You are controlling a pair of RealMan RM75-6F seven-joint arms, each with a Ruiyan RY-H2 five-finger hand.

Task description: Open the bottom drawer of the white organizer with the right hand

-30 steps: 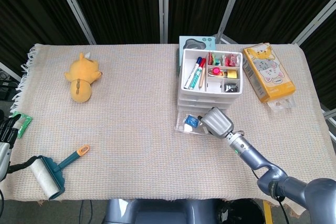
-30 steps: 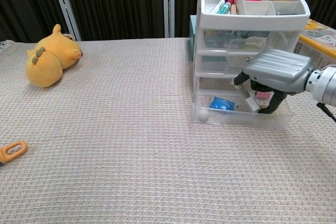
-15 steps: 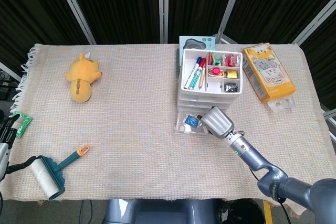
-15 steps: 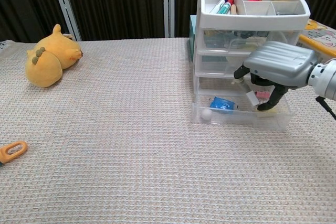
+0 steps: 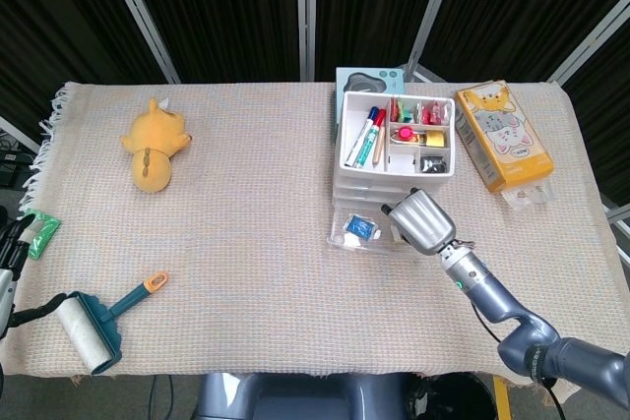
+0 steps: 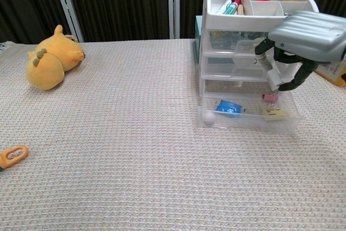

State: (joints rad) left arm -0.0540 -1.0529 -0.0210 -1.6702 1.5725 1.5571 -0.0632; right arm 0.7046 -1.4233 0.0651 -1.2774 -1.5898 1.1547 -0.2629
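The white organizer (image 5: pixel 397 168) (image 6: pixel 259 22) stands at the back right of the table, with pens and small items in its top tray. Its clear bottom drawer (image 5: pixel 359 241) (image 6: pixel 248 121) is pulled out toward me and holds a blue packet (image 6: pixel 228 106), a white ball (image 6: pixel 209 116) and small clips. My right hand (image 5: pixel 421 221) (image 6: pixel 308 36) hovers above the drawer's right end at the level of the middle drawers. It holds a small white block, its fingers curl downward, and it is not touching the drawer. Only a sliver of my left hand (image 5: pixel 5 287) shows at the left edge.
A yellow plush (image 5: pixel 156 145) (image 6: pixel 51 60) lies far left. A lint roller (image 5: pixel 89 327) with an orange handle tip (image 6: pixel 12 155) sits near the front left, next to a green packet (image 5: pixel 39 233). A cat-print tissue box (image 5: pixel 502 135) lies right of the organizer, and a teal box (image 5: pixel 369 79) stands behind it.
My right hand has lifted up and to the right, out of the pulled-out bottom drawer. The drawer stays open. The left hand has slipped further out of view.
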